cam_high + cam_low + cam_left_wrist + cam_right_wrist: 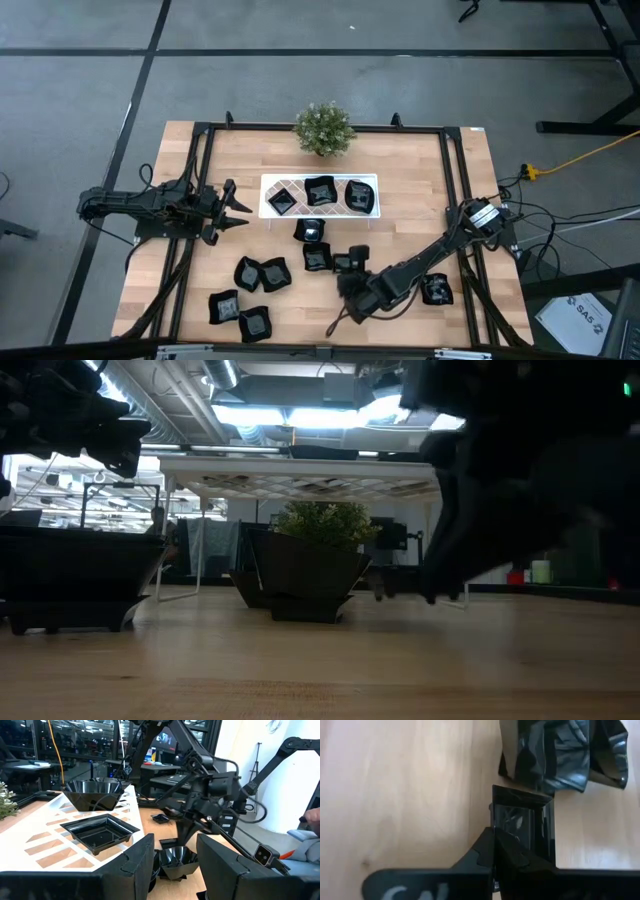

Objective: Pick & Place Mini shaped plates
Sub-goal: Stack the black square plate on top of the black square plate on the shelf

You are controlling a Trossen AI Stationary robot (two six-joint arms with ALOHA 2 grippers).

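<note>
Room: a grey floor crossed by dark lines surrounds the bench; beyond it stand lit ceiling fixtures and other workbenches.
Surface: a pale wooden table (400, 170) carrying a black frame around its edges.
Landmark: a long white tray (319, 195) with a white lattice, lying across the far middle of the table.
Left arm: it lies to the left of the tray, at about the tray's level.
Left gripper (243, 209): just off the tray's left end, fingers partly open and holding nothing.
Loose plates left of centre: a group of mini shaped plates (262, 274) sits on the near side of the tray; two more (240, 313) lie nearer the table's front edge.
Plant: a small green potted plant (323, 128) stands just behind the tray, at the table's far edge.
Plates on the tray: three black dishes (320, 190) rest in a row on it.
Plates before the tray: a few more dishes (314, 245) lie just in front of its middle.
Right gripper (493, 836): low over the table, in front of the tray, fingers pinched together on the thin rim of a square black dish (522, 825).
Neighbouring dish: a glossy crumpled-looking plate (560, 752) lies just beyond the pinched one.
Right arm: it reaches in slantwise from the table's right edge.
Far right: one plate (436, 290) lies beside that arm.
</note>
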